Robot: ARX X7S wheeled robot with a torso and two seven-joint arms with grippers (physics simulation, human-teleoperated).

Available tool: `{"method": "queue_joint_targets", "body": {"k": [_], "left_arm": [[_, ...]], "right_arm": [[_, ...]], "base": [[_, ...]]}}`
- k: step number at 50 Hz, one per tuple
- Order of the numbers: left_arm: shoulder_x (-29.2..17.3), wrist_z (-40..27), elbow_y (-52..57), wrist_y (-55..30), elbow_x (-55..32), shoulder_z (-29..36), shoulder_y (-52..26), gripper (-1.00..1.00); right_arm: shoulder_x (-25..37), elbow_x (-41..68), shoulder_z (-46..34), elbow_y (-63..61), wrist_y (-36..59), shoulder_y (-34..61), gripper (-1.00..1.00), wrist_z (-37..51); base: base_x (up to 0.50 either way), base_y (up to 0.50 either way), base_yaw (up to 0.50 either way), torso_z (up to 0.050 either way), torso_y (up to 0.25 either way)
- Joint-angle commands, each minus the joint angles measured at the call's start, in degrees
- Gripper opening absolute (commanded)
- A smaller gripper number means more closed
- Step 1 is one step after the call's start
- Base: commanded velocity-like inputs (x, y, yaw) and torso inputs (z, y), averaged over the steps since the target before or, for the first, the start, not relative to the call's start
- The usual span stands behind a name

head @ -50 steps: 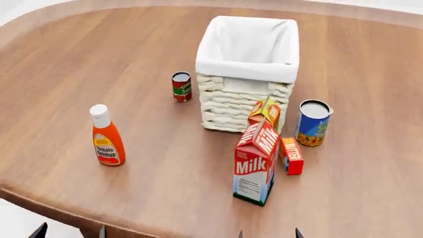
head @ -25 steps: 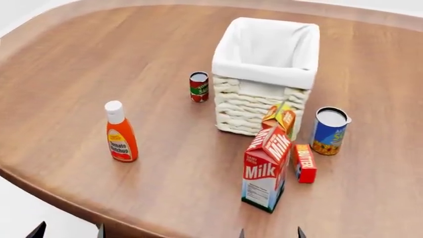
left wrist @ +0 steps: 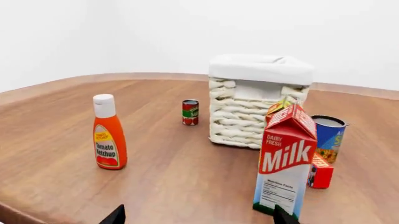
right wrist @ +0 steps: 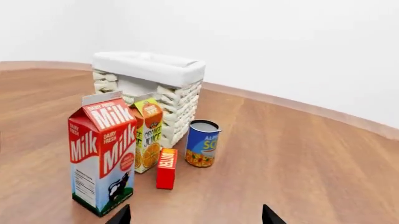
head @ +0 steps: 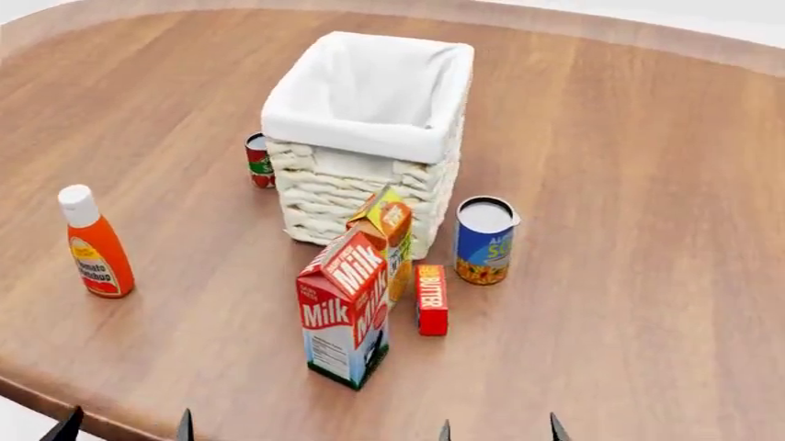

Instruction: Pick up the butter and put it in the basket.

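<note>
View has swung vs half a sec ago: whole cluster now sits further left in head view, butter (head: 431, 299) nearer centre. No item moved rel. to the others, so it's base/head turning, likely lining up on the butter. Nothing grasped yet.

Butter stands upright on table (head: 638, 184), just right of milk (head: 344, 312), near side of basket (head: 368, 96), soup can (head: 486, 240) to its far right, juice (head: 388, 230) behind.

Right gripper (head: 497, 430): tips apart, empty, at near edge; butter well ahead of it, slightly left. Left gripper (head: 123, 425): also spread, empty, far left of butter, milk in the way.
</note>
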Motion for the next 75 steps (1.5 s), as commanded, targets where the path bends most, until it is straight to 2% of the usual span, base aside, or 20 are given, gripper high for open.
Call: {"method": "queue_joint_targets", "body": {"k": [1, 7, 15, 22, 26, 36, 56, 65, 75], "left_arm": [[-0.53, -0.47, 0.53, -0.25, -0.75, 0.47, 0.06, 1.00], [-1.32, -0.88, 1.77, -2.07, -2.02, -0.39, -1.20, 1.00], [-6.56, -5.44, 20.63, -20.01, -11.13, -8.25, -6.27, 1.00], [-7.92, -10.89, 32.45, -27.82, -15.75, -13.67, -8.19, 1.00], [-8.62, -11.63, 34.67, -26.18, -13.55, -13.50, -6.75, 1.00], [-7.93, -9.80, 29.62, -21.29, -13.37, -13.67, -7.15, 1.00], [-8.11, -9.54, 29.22, -21.89, -16.65, -14.79, -7.54, 1.00], [-8.26, -9.37, 28.97, -20.92, -16.55, -14.68, -7.62, 1.00], [-8.56, -9.43, 28.72, -21.09, -17.48, -15.07, -8.02, 1.00]], "right_arm": [[0.60, -0.31, -0.97, -0.48, 0.45, 0.13, 1.00, 0.64], [0.59, -0.88, -0.78, -0.27, 1.69, 0.25, 1.00, 2.10], [0.73, 0.14, -0.53, -1.70, 3.13, -0.25, 1.00, 2.49], [1.18, 1.17, -0.94, -1.36, 0.93, -0.93, 1.00, 1.85], [1.50, 1.40, -0.86, -2.60, 0.98, -1.90, 1.00, 2.15], [1.62, 0.99, -1.61, -3.60, 1.96, -2.18, 1.00, 3.00], [1.92, 1.01, -2.05, -4.52, 4.48, -2.12, 1.00, 4.75], [2.17, 0.82, -2.45, -4.34, 4.09, -2.01, 1.00, 5.33], [2.35, 1.11, -2.69, -3.95, 3.98, -1.75, 1.00, 5.75]], "base": [[0.13, -0.48, 0.00, 0.000, 0.000], [0.07, -0.24, 0.00, 0.000, 0.000], [0.00, 0.00, 0.00, 0.000, 0.000], [0.04, 0.01, 0.00, 0.000, 0.000], [0.46, 0.13, 0.00, 0.000, 0.000], [0.48, 0.13, 0.00, 0.000, 0.000], [0.48, 0.13, 0.00, 0.000, 0.000], [0.00, 0.00, 0.00, 0.000, 0.000], [0.00, 0.00, 0.00, 0.000, -0.239]]}}
